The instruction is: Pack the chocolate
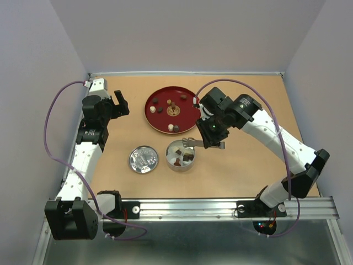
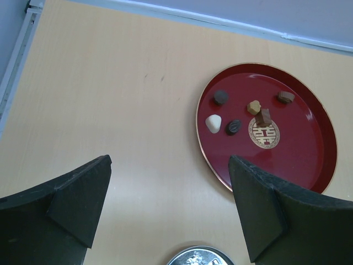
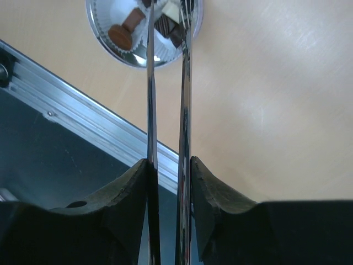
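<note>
Chocolate (image 1: 171, 128) on tray (image 1: 157, 118), behind tin (image 1: 179, 168); lid (image 1: 143, 159) left; tongs (image 1: 192, 142) over tin.

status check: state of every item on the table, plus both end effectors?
tin: open, lid off, a few pieces inside
lid: off, lying flat left of the tin
red plate: holds several loose chocolate pieces
tongs: gripped, tips over the tin, blades slightly apart
right end effector: shut on the tongs
left end effector: open, empty
</note>
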### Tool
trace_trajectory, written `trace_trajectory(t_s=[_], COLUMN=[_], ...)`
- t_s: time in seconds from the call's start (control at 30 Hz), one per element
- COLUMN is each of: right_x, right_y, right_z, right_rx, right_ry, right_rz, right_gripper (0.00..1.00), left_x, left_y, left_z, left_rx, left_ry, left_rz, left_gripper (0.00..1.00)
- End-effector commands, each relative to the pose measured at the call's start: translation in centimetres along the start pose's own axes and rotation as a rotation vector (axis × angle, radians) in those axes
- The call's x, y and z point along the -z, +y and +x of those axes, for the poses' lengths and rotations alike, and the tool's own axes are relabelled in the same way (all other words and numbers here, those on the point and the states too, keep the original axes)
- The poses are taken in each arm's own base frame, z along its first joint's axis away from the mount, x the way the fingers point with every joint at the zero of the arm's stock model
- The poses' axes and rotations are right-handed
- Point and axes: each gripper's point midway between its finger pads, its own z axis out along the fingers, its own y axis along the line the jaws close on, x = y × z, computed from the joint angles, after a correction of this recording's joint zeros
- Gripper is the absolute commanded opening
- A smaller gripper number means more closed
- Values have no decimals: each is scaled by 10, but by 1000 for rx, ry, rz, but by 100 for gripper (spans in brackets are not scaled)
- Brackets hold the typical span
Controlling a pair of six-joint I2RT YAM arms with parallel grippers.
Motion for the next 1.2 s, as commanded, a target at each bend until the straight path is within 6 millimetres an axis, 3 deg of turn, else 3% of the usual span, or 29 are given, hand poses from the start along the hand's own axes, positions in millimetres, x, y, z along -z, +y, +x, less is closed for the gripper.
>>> trace_trajectory(t_s=[0.0, 0.23, 0.5, 0.63, 0.97, 1.17], right_x=[27, 29, -5, -31, -66, -90], right_y=[7, 5, -23, -36, -48, -54], right_z=[-38, -94, -157, -184, -216, -220], right_rx=[23, 33, 54, 66, 72, 78], right_ry=[-157, -347, -456, -467, -482, -448], right_rz=[9, 50, 258, 353, 425, 430], right_gripper=[40, 43, 45, 45, 47, 47], left_x=[4, 3, 3, 3, 2, 2], left_y=[-1, -1, -2, -2, -6, -6], left_z=[-17, -17, -16, -17, -16, -16], left_rx=[-15, -13, -13, -12, -9, -9], left_ry=[-54, -53, -48, -50, -47, -48], left_rz=[1, 4, 6, 10, 28, 30], left_gripper=[99, 99, 99, 99, 99, 99])
